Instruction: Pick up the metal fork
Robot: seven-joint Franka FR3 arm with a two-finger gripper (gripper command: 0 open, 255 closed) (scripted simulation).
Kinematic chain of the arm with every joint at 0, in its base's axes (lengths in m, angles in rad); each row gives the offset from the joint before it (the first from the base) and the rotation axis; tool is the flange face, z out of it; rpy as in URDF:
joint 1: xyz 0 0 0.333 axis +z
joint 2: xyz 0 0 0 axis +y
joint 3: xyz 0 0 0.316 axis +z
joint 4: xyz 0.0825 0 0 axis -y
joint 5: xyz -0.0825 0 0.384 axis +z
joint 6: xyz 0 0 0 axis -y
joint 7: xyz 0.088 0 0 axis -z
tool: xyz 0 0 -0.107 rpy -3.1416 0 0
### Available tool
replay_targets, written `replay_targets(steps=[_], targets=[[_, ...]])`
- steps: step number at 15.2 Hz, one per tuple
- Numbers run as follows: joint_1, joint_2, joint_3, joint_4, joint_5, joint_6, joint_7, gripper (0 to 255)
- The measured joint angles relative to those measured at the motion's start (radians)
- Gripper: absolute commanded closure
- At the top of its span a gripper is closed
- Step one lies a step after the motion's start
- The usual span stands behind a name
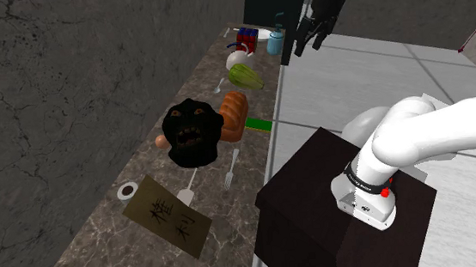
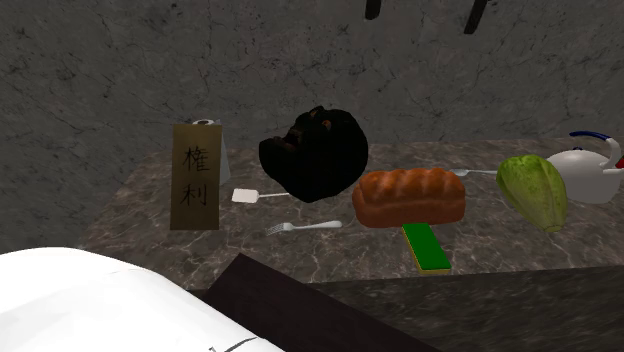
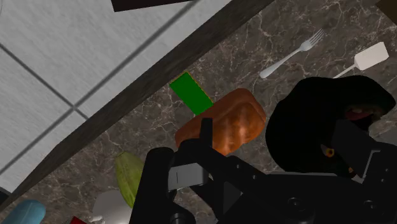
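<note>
The metal fork [image 1: 230, 168] lies flat on the dark marble counter [image 1: 107, 249], near its front edge, between a black mask-like lump [image 1: 191, 133] and the stand. In the second exterior view the fork [image 2: 305, 227] lies in front of that lump [image 2: 315, 153], tines toward the view's left. In the wrist view the fork [image 3: 294, 53] is far below the hand. My gripper [image 1: 303, 46] hangs high above the counter's middle, well away from the fork. It is open and holds nothing; its two fingertips [image 2: 372, 8] stand apart.
Beside the fork lie a white spatula [image 1: 186, 192], a loaf of bread [image 2: 410, 196] and a green card [image 2: 427, 247]. A plaque with characters [image 2: 195, 176], a tape roll [image 1: 127, 191], a cabbage [image 2: 532, 190] and a white kettle [image 2: 585, 172] share the counter. A rough wall backs it.
</note>
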Motion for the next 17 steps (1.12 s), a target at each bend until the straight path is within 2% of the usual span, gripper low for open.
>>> replay_targets(steps=[4, 10, 13, 17], targets=[[-0.007, -0.007, 0.036, -0.058, 0.015, 0.053, 0.061, 0], [-0.01, -0.005, 0.16, -0.228, 0.076, 0.231, 0.254, 0], [-0.018, 0.047, 0.223, -0.303, 0.103, 0.357, 0.345, 0], [-0.027, 0.145, 0.321, -0.339, 0.137, 0.494, 0.485, 0]])
